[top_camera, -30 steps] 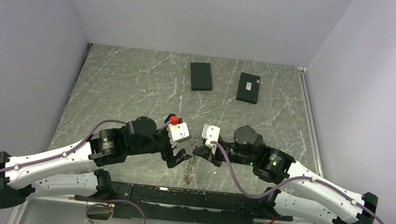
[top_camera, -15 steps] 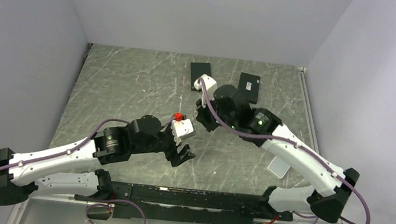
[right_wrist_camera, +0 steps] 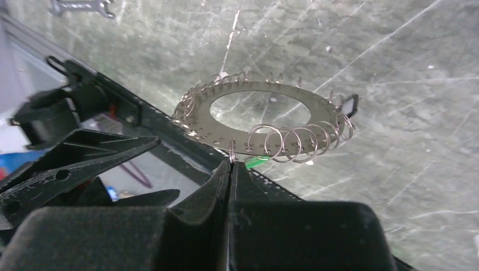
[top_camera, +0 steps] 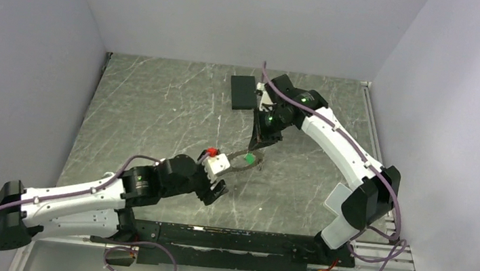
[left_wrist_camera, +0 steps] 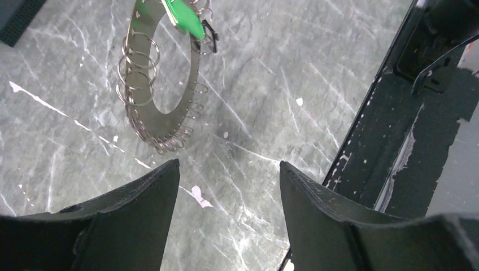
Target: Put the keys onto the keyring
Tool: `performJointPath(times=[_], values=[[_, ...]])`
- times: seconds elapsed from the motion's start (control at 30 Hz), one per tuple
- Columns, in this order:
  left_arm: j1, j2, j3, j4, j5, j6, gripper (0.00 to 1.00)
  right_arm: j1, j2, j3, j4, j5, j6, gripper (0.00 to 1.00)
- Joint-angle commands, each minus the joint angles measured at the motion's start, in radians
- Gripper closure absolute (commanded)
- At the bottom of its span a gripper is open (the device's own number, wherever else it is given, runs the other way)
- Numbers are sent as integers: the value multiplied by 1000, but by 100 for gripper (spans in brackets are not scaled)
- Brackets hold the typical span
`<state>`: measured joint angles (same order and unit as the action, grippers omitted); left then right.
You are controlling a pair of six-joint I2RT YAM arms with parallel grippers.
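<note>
First, table [top_camera: 153,98]: we saw a grey-green marbled top lying beneath both grippers.
Right arm [top_camera: 339,143]: it reached far out over the table, with its wrist bent down toward the middle.
Left arm [top_camera: 80,192]: it stretched low across the near part of the table, pointing at the right gripper.
Black rail [left_wrist_camera: 390,147]: it ran along the table edge, on the near side of the left gripper.
Black box [top_camera: 243,92]: it lay flat on the table behind the right gripper, well apart from the keyring.
Left gripper [left_wrist_camera: 229,166]: we found its jaws released, standing wide with nothing between them.
Right gripper [right_wrist_camera: 231,164]: its fingers were clenched tight on the near rim of the keyring.
Keyring [right_wrist_camera: 326,116]: the flat grey ring stuck out ahead of the right gripper's fingertips. It was just beyond the left gripper's open tips, not touching them.
Green tag [left_wrist_camera: 183,17]: it sat on the keyring at the end farthest from the left gripper.
Wire loops [right_wrist_camera: 288,141]: small silver rings lined the keyring's edge, the larger ones just past the right fingertips.
</note>
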<state>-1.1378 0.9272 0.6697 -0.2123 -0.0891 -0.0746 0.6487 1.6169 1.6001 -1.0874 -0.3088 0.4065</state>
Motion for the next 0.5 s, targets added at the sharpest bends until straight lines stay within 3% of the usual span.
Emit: performJointPath(times=[0.0, 0.3, 0.47], values=[[-4, -118, -73, 216, 2, -33, 31, -40, -47, 24, 14, -180, 149, 100], [-5, -28, -65, 383, 44, 4, 32, -51, -83, -61, 113, -232, 216, 100], [-5, 69, -84, 529, -64, 40, 31, -52, -102, -55, 112, -214, 215, 100]])
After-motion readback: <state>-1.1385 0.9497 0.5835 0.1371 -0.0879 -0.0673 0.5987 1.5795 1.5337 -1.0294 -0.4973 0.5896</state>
